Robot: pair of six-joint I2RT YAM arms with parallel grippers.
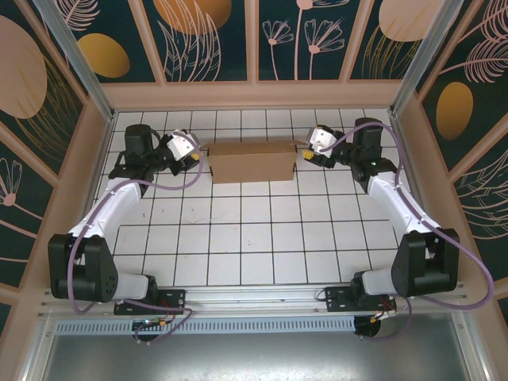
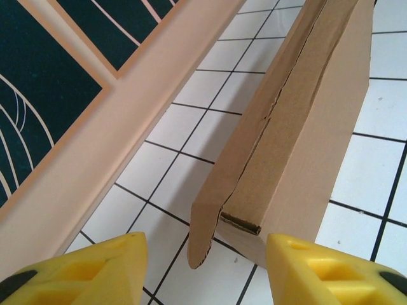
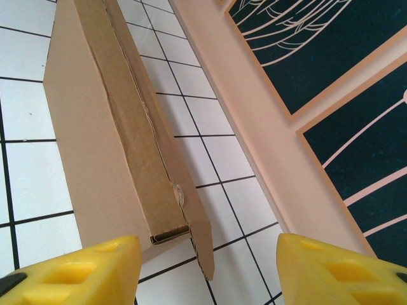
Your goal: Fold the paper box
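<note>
We see a slim brown box (image 1: 250, 163) standing on its long edge on a white tiled table (image 1: 254, 238). The back wall (image 1: 254, 95) is close behind the box. The left gripper (image 1: 198, 159) is at the box's left end and the right gripper (image 1: 304, 155) at its right end. Both are part open, their yellow fingers (image 2: 108, 267) straddling the ends without clamping. A loose flap (image 2: 205, 229) juts from each end.

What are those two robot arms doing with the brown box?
They are folding the paper box, which stands at the far end of the table. The left gripper is at one end and the right gripper at the other. Both are open, and a loose flap sticks out at each end.
</note>
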